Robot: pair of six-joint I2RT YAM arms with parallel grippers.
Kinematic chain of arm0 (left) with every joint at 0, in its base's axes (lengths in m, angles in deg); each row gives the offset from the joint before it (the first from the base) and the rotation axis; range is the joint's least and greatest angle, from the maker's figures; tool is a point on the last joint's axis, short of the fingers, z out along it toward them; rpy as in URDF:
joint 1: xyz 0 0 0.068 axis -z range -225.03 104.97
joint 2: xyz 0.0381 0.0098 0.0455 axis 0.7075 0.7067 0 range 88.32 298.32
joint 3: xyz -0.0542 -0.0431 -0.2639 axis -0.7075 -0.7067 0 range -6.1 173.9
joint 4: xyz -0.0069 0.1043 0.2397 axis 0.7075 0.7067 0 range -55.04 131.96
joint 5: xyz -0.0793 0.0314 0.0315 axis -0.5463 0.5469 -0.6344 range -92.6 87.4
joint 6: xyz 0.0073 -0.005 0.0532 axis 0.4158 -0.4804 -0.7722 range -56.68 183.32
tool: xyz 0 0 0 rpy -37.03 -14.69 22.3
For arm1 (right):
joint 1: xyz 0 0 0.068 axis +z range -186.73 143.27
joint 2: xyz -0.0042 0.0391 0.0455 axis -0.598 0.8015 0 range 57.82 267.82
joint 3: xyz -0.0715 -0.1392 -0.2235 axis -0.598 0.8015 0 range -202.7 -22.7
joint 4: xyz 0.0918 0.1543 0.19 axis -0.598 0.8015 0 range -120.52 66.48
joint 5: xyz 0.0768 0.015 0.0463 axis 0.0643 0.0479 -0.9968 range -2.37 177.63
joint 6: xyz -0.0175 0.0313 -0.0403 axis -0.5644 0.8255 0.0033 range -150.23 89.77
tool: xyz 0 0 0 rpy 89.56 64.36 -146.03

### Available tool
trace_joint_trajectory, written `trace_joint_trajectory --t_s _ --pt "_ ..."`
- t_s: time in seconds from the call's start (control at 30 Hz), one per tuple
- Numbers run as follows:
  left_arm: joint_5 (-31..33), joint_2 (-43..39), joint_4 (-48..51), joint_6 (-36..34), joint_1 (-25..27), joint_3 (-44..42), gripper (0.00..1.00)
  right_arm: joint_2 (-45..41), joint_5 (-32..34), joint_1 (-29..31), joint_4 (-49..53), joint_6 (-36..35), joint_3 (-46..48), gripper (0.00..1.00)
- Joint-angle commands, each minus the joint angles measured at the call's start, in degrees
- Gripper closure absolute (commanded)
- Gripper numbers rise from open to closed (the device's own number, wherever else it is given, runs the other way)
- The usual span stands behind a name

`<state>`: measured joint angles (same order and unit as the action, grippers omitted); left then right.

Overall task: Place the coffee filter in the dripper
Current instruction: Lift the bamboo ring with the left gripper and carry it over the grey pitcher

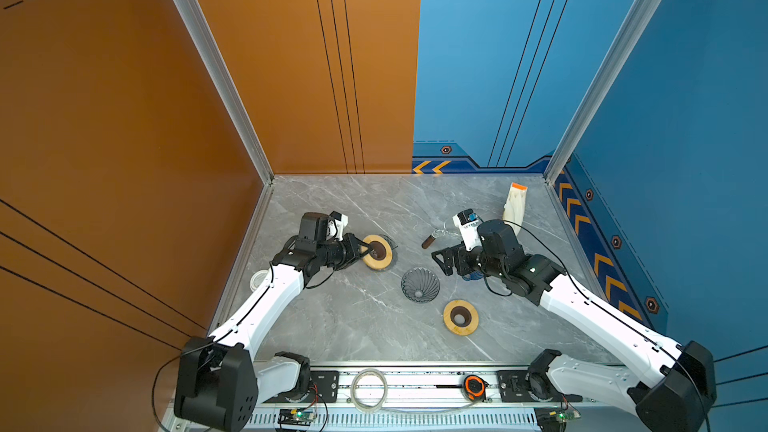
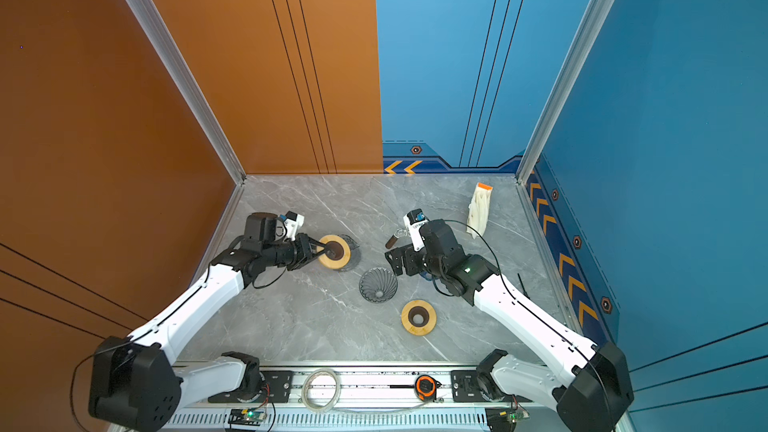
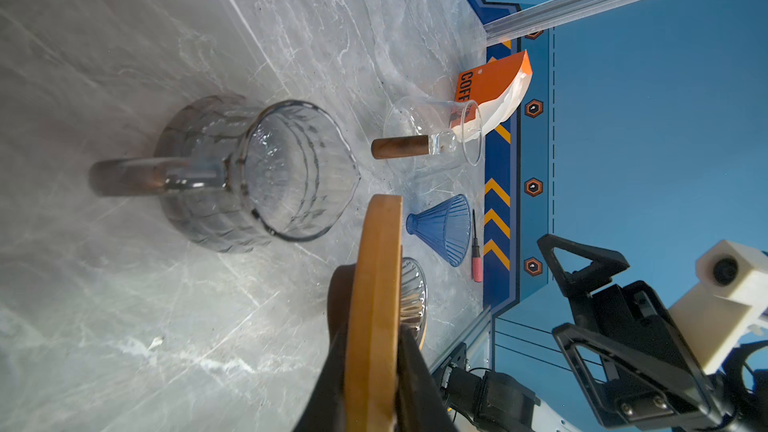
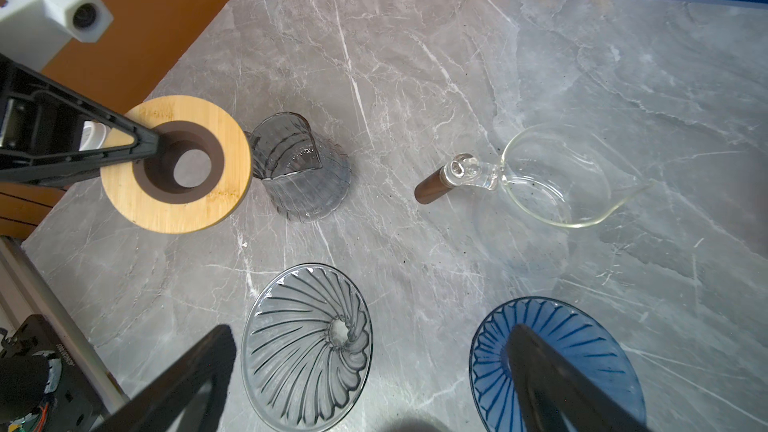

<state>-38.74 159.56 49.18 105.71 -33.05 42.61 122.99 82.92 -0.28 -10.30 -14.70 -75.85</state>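
White paper coffee filters (image 1: 513, 216) stacked in orange-topped pack (image 1: 518, 188), far right of bench (image 1: 332, 326), well apart from grey ribbed glass dripper (image 1: 420, 284) at centre. Likely light, limp, crease-prone; pinch one loose edge. Long axis near-to-far, orange header pointing far. Left jaws clamped on rim of flat bamboo ring (image 1: 384, 263), beside smoky glass jug (image 4: 307, 189); right jaws wide, empty.

"COFF" on orange filter packet (image 3: 490, 81)
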Motion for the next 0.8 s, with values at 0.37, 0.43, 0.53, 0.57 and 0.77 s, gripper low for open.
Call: trace_joint_trajectory --t_s 0.37,0.43,0.53,0.57,0.77 --pt "-8.1 12.9 -10.7 -1.5 -1.4 7.9 1.00 1.9 1.1 0.2 -2.8 0.3 0.1 0.00" --pt "-8.6 13.9 -10.0 -1.8 -1.6 8.2 1.00 1.9 1.1 0.0 -2.9 0.2 0.0 0.00" --pt "-8.4 14.8 -8.9 -2.4 -1.7 8.1 1.00 1.9 1.1 0.0 -2.8 0.2 0.1 0.00" --pt "-8.2 14.8 -8.7 -2.6 -1.7 7.9 1.00 1.9 1.1 -0.1 -2.8 0.2 0.1 0.00" --pt "-8.2 16.0 -9.0 -2.8 -2.2 6.5 1.00 1.9 1.0 -0.2 -3.0 0.2 0.3 0.00"
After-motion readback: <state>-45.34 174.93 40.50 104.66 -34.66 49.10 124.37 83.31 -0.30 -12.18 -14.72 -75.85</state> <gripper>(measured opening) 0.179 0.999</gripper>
